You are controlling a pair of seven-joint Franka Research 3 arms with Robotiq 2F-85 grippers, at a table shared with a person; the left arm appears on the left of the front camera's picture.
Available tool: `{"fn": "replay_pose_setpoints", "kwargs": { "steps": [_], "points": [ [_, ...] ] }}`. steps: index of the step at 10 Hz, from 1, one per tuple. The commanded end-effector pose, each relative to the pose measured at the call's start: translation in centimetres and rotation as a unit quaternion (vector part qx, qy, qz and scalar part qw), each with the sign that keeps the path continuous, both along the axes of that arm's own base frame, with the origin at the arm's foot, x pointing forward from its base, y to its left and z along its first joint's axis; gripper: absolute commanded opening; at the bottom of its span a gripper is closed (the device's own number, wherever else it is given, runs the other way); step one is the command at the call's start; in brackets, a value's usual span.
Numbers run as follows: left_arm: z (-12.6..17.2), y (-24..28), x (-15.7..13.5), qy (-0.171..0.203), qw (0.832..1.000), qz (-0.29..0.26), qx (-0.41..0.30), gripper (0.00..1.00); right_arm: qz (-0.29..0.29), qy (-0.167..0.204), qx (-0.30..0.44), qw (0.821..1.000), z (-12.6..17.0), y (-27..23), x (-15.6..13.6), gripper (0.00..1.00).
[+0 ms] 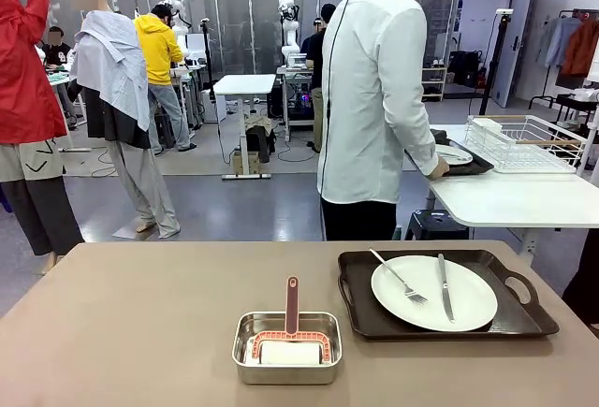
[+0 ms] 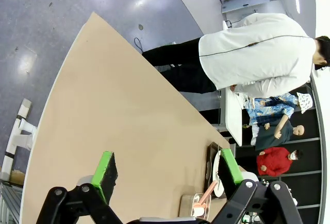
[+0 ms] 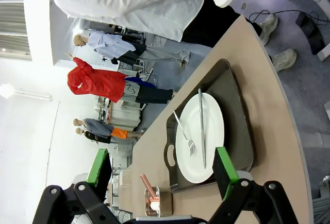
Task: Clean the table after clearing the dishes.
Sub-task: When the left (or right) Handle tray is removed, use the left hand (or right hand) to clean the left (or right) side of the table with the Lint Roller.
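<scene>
Looking across from the front, we saw the beige table (image 1: 122,332) with a dark tray (image 1: 519,315) at three o'clock of its middle. The tray carried a white plate (image 1: 468,306), and a fork (image 1: 398,281) and a knife (image 1: 445,290) lay on the plate. A steel pan (image 1: 285,371) holding a red-handled tool (image 1: 292,304) sat at eight o'clock of the tray, near it but apart. At one o'clock a person (image 1: 374,98) in a white shirt stood turned to a white-topped table (image 1: 515,203), a hand at a second tray (image 1: 474,167) with a second plate (image 1: 456,154), just beside a wire rack (image 1: 524,140).

From the left wrist, we found the left gripper (image 2: 167,168) spread wide with nothing between its pads, above bare tabletop. The tray and pan lay toward five o'clock.

From the right wrist, the right gripper (image 3: 161,167) was likewise wide apart and empty, with the plate at twelve o'clock beyond it.
</scene>
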State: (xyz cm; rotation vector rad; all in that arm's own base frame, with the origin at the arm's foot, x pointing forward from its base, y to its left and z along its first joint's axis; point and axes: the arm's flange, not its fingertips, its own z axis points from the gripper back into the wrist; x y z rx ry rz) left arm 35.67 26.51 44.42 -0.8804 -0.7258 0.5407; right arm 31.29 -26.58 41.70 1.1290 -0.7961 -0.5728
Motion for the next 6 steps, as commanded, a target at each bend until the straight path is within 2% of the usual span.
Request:
{"fn": "replay_pose_setpoints", "kwargs": {
  "steps": [1, 6],
  "points": [
    [-0.12, 0.33, -0.06, -0.006, 1.000, -0.004, -0.003, 1.00, 0.003, -0.002, -0.001, 1.000, 0.02, -0.04, -0.15, 1.00],
    [-0.12, 0.33, -0.06, -0.006, 1.000, -0.004, -0.003, 1.00, 0.003, -0.002, -0.001, 1.000, 0.02, -0.04, -0.15, 1.00]
  ]
}}
